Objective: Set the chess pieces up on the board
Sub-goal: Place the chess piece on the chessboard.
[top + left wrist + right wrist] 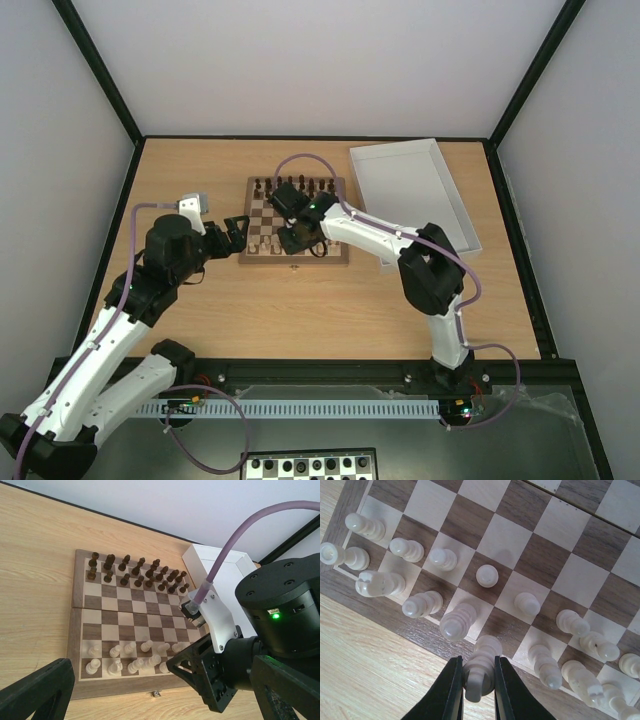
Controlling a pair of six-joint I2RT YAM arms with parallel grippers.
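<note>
Chess piece (pixel 480 672) between right jaws, long axis parallel with them

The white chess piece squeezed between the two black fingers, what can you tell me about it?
The held chess piece is pale cream and smooth, maybe wood, with a rounded end and turned rings along its body. The right gripper is shut on it, one black finger pressing each side. It hangs at the near edge of the board, beside the back row of other cream pieces. Whether its base touches the board, and which piece it is, cannot be told.
</note>
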